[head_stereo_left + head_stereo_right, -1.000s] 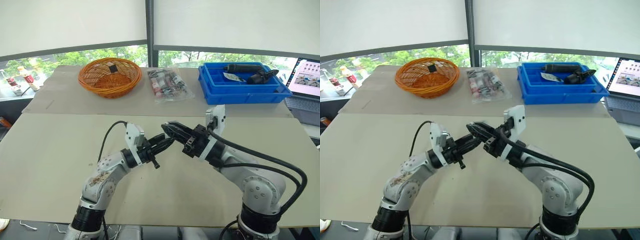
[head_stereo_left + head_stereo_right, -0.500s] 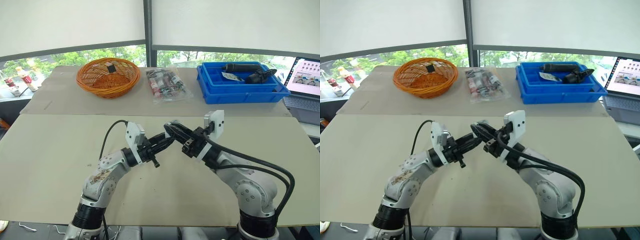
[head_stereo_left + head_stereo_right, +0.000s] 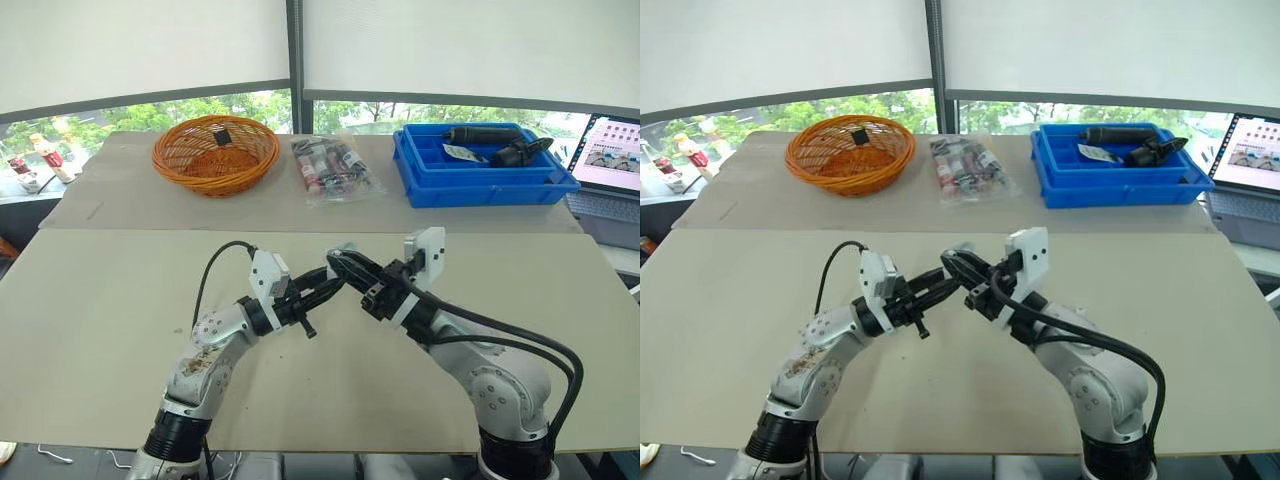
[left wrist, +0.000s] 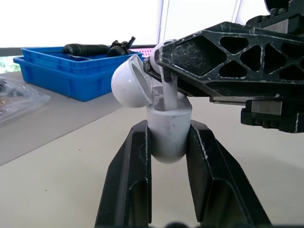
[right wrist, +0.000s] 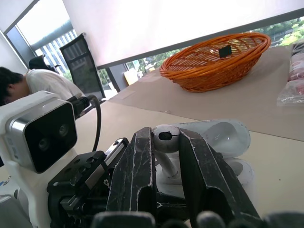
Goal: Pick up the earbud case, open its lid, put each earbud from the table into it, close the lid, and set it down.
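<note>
Over the middle of the table, my left gripper (image 4: 168, 129) is shut on the white earbud case (image 4: 168, 135), which stands upright. The case's lid (image 4: 129, 85) is swung open to one side. My right gripper (image 5: 165, 138) is shut on a white earbud (image 5: 164, 135), holding it by the head. The earbud's stem (image 4: 167, 95) reaches down into the case's mouth. In the head views the two grippers meet tip to tip, left gripper (image 3: 322, 288) below and right gripper (image 3: 342, 264) above.
At the back of the table stand an orange wicker basket (image 3: 215, 152), a clear bag of small items (image 3: 335, 168) and a blue bin (image 3: 485, 165) holding dark tools. A laptop (image 3: 610, 150) sits at the far right. A person (image 5: 28, 80) sits beyond the table's left side.
The right gripper has edged a little toward the left one with the earbud. The left gripper keeps its hold on the case.
</note>
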Tool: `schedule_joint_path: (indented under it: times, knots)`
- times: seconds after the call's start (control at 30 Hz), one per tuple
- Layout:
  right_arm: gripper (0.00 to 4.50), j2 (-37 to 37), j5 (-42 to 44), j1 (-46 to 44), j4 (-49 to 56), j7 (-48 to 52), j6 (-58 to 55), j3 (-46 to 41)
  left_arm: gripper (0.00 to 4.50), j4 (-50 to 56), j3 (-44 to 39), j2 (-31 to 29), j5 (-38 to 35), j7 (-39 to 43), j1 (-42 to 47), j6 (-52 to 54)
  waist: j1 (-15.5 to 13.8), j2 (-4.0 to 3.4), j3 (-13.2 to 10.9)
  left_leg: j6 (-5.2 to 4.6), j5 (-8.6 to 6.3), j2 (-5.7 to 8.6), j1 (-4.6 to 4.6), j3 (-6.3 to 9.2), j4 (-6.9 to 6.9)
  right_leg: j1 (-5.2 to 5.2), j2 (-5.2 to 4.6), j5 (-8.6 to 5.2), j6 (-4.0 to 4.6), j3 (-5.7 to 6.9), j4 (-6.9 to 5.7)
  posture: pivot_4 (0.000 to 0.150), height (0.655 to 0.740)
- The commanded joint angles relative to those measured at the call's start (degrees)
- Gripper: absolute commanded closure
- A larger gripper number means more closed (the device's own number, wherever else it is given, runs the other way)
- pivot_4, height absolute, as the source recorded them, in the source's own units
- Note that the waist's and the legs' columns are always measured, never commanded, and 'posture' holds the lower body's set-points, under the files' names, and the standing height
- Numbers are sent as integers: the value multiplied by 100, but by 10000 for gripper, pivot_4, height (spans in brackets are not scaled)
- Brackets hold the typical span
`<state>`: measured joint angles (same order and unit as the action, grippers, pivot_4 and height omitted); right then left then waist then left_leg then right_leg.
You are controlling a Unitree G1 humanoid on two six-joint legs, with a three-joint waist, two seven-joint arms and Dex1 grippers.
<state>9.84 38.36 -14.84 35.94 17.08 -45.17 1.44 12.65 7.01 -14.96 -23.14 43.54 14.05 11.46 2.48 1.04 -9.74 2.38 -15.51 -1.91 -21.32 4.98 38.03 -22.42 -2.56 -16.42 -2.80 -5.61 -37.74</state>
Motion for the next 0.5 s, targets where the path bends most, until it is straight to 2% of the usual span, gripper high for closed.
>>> schedule_joint_path:
  times: [0.03, 0.5]
  knots:
    - [41724, -94, -30, 86, 123, -169, 113, 105, 39874, 283, 67, 57, 37, 132, 10, -473, 0, 0, 0, 0, 0, 0, 0, 0, 0, 0, 0, 0, 0, 0, 1, 1500, 7282]
    - [41724, -123, -541, 582, 78, -119, 842, 676, 39874, 347, 4, 166, 76, -62, -72, -532, 2, 0, 0, 0, 0, -1, -2, 0, -3, 0, 0, 0, -1, 1, 5, 1500, 7282]
